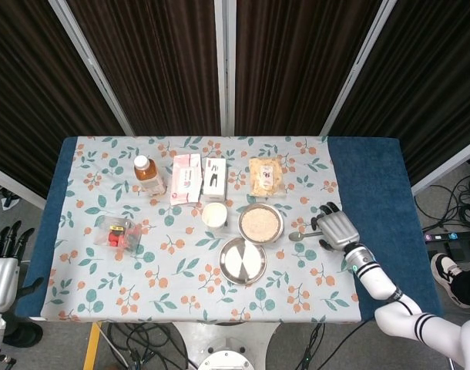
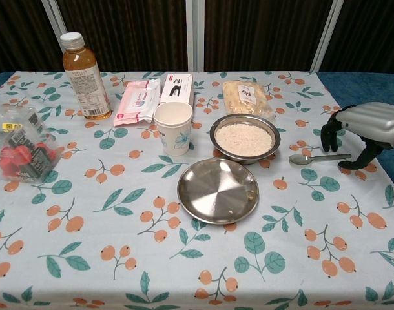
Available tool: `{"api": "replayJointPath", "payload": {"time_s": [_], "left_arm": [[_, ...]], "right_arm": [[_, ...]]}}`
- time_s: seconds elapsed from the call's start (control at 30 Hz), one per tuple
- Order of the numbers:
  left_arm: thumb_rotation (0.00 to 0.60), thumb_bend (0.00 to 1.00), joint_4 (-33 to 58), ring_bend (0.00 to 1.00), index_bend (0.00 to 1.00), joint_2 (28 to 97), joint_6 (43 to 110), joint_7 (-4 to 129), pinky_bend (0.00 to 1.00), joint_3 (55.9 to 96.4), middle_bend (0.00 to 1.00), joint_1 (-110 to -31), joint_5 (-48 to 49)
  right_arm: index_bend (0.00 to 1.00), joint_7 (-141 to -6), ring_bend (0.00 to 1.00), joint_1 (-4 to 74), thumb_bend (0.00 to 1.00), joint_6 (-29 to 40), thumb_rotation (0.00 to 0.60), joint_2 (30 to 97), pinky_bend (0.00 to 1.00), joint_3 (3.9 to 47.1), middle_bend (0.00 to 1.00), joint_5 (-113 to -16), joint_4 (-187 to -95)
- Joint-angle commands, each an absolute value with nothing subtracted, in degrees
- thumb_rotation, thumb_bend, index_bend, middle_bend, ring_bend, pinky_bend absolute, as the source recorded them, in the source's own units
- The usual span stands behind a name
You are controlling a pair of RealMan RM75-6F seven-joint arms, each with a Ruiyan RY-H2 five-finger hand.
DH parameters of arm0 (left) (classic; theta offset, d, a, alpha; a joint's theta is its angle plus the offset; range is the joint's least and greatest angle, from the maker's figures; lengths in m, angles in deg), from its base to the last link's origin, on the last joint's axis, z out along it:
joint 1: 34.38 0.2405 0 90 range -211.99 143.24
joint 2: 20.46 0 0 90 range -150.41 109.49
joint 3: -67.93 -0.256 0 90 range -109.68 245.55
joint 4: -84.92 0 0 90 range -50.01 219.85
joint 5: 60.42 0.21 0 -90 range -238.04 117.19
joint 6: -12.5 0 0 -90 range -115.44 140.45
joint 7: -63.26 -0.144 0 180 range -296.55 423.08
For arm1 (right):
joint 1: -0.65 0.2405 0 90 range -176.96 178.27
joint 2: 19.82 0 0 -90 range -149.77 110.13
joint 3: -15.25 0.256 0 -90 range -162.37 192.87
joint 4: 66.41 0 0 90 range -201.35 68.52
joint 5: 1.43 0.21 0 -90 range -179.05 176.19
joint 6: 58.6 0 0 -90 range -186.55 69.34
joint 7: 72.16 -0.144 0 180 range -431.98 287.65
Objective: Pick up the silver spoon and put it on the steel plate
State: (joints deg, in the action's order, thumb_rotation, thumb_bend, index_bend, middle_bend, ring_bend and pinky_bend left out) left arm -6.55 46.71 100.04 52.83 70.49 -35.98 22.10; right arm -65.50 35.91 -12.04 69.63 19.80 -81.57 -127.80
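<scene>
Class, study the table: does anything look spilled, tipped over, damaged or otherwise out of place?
Nothing stands out. The bottle and paper cup stand upright, the rice stays in its bowl, and the spoon lies flat beside the right hand.

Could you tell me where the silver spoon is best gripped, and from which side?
Probably by the handle of the silver spoon, from the robot's right: it lies flat, bowl toward the rice bowl, handle end toward the right robot hand poised over it.

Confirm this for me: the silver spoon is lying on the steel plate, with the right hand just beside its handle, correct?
Not quite. The silver spoon lies on the tablecloth, to the right of the rice bowl, not on the steel plate, which is empty. The chest view shows it. The right hand is indeed at its handle.
</scene>
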Motion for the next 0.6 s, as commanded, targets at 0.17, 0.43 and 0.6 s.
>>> {"api": "replayJointPath", "payload": {"time_s": [0.17, 0.43, 0.6], "left_arm": [[0.6, 0.08, -6.54, 0.05, 0.17, 46.72, 99.72, 52.64, 0.03, 70.62, 0.11, -36.11, 21.81], [0.6, 0.08, -6.33, 0.05, 0.17, 46.84, 99.37, 52.64, 0.03, 70.8, 0.11, -36.35, 21.6], [0.6, 0.08, -5.96, 0.05, 0.17, 46.97, 99.3, 52.87, 0.03, 70.78, 0.11, -36.3, 21.46]], "right_arm": [[0.45, -66.34, 0.16, 36.38, 0.23, -12.24, 0.6, 69.91, 0.12, 19.46, 0.47, -81.39, -127.05], [0.46, -66.43, 0.17, 36.86, 0.25, -12.66, 0.6, 69.99, 0.12, 19.17, 0.48, -80.93, -126.91], [0.48, -66.46, 0.18, 37.2, 0.26, -13.22, 0.6, 70.37, 0.12, 18.99, 0.49, -80.57, -126.38]]}}
